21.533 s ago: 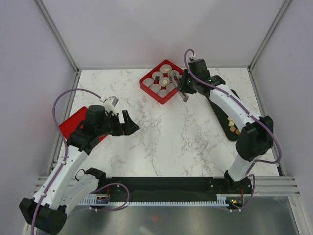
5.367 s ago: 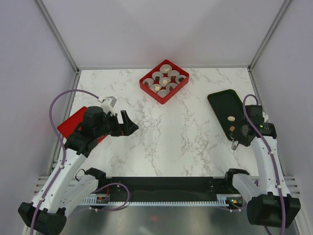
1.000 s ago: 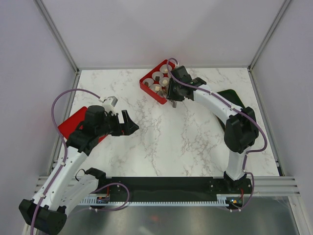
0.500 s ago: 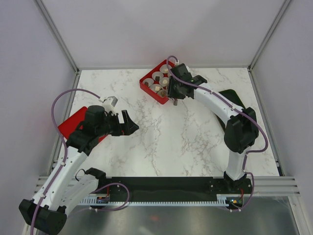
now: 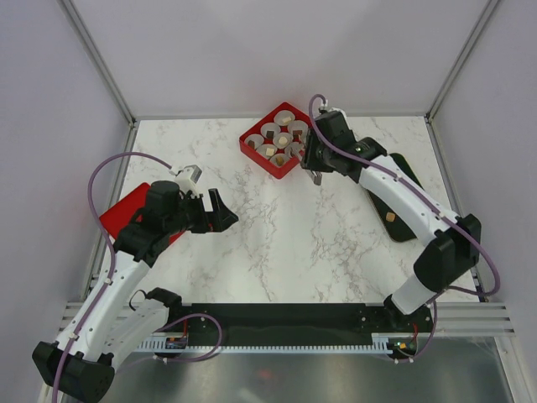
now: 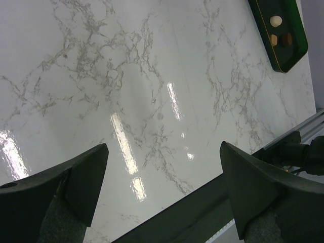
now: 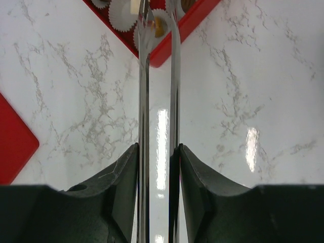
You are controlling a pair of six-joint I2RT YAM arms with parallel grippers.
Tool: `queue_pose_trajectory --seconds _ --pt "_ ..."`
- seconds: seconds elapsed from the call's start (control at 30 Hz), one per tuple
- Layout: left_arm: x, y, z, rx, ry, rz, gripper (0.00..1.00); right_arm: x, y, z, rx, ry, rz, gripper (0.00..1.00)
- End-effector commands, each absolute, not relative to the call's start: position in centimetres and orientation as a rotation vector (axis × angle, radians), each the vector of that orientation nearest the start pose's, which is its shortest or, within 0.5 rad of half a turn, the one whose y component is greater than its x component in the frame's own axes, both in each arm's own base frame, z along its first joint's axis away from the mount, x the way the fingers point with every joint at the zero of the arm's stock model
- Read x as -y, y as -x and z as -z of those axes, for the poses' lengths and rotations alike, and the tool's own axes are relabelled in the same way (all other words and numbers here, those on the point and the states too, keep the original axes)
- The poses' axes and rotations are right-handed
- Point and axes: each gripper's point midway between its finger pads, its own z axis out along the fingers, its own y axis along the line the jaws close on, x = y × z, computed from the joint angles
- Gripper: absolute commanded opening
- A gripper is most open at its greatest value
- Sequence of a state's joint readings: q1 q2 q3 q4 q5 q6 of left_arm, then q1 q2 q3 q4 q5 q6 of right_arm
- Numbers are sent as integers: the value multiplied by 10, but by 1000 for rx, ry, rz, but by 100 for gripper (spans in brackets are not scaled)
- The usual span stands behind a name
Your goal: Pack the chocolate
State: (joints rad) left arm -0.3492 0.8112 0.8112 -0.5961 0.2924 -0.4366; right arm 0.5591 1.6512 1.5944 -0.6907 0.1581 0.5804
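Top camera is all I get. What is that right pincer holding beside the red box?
Observer: Its wrist camera shows long metal tweezers clamped in the right pincer, a tan piece lying in a paper cup in the red box.
Visitor: How many chocolates lie on the green tray? I see only one.
Observer: The left wrist camera shows three there: cream, tan and dark brown.

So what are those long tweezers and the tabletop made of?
The tweezers look like polished metal: silvery, mirror-bright blades. The tabletop looks like glossy marble or marble-print laminate: white, grey veins, sharp glare; I can't tell which.
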Motion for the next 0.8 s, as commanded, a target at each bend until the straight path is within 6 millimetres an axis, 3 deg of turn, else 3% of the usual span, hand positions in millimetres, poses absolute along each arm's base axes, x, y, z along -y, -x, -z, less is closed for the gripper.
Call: queue_pose_trajectory --seconds 0.0,0.07,0.1,0.27,0.3,0.37,0.4,0.47,0.63,0.77 --pt "151 -224 -202 -2208 -124 734 100 -211 -361 -217 -2342 -138 -333 43" --pt "151 -224 -202 -2209 -124 734 100 -202 -352 -215 -2338 -145 -315 43" --pt "151 -224 -201 -2211 -122 735 100 -197 -346 -204 -2358 -144 -290 43" --pt "151 -225 -200 -2219 -122 728 100 -182 -338 -201 -2331 -155 -244 43" --pt "149 -226 -200 -2216 -112 713 100 -180 -334 -192 -2345 -152 -238 42" --pt "147 -226 -200 -2213 -101 702 100 -184 -334 -190 -2317 -152 -287 43" --pt "146 -226 -201 -2210 -98 701 100 -183 -326 -173 -2343 -156 -294 43" --pt "146 -225 -201 -2211 -91 704 100 -186 -326 -168 -2319 -163 -330 43" --pt "146 -226 -198 -2223 -86 695 100 -176 -318 -135 -2345 -209 -258 46" --pt "146 -226 -196 -2229 -86 695 100 -183 -312 -120 -2333 -242 -289 50"
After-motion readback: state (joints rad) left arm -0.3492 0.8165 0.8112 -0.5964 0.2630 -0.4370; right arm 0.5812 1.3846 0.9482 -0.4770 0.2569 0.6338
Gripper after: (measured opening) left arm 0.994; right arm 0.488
